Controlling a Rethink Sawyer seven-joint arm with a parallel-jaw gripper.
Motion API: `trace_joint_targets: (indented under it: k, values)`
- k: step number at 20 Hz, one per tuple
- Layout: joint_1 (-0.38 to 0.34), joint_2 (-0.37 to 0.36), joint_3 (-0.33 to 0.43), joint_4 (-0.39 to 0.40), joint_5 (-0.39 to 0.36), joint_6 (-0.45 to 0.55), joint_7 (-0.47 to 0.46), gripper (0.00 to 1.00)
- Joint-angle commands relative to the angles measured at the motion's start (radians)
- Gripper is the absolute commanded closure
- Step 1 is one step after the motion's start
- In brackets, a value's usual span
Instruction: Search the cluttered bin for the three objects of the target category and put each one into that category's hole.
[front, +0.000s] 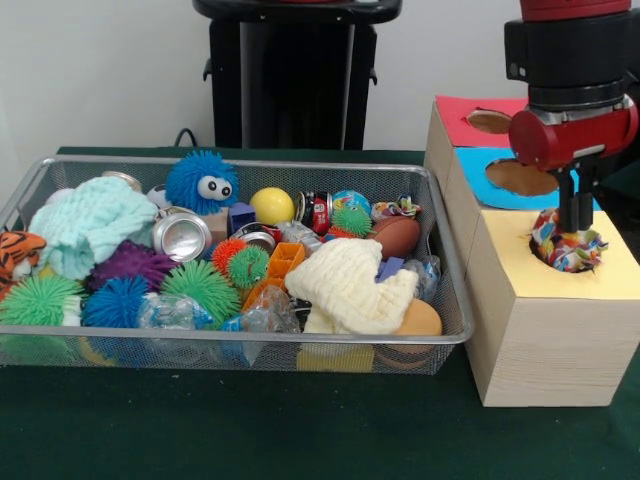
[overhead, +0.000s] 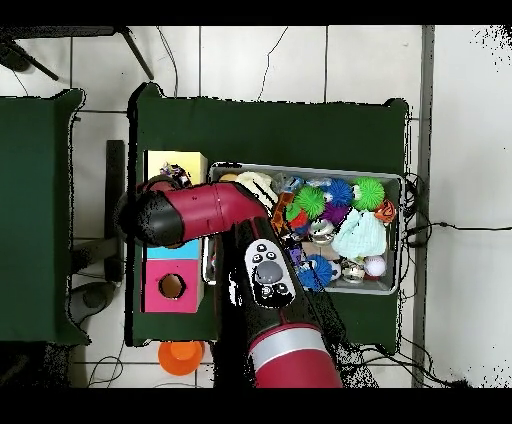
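Surface (front: 250, 430) in dark green cloth, white wall behind; we note the bin (front: 240, 340) crammed with toys, end effector (front: 572, 228) pressing down on a multicoloured fabric bundle (front: 566, 250).

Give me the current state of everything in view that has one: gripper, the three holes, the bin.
gripper: over the yellow-topped hole, fingers down on a multicoloured cloth bundle.
multicoloured cloth bundle: sitting in the yellow-topped hole, partly sticking out.
yellow-topped hole: plugged by the bundle.
blue-topped hole: open, nothing sticking out.
red-topped hole: open, nothing sticking out.
bin: upright, heaped with clutter.
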Motion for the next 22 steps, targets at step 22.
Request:
trace_joint_targets:
  k: [22]
  values:
    - [0.027,0.04,-0.039,-0.041,-0.001,0.16,0.086,1.0]
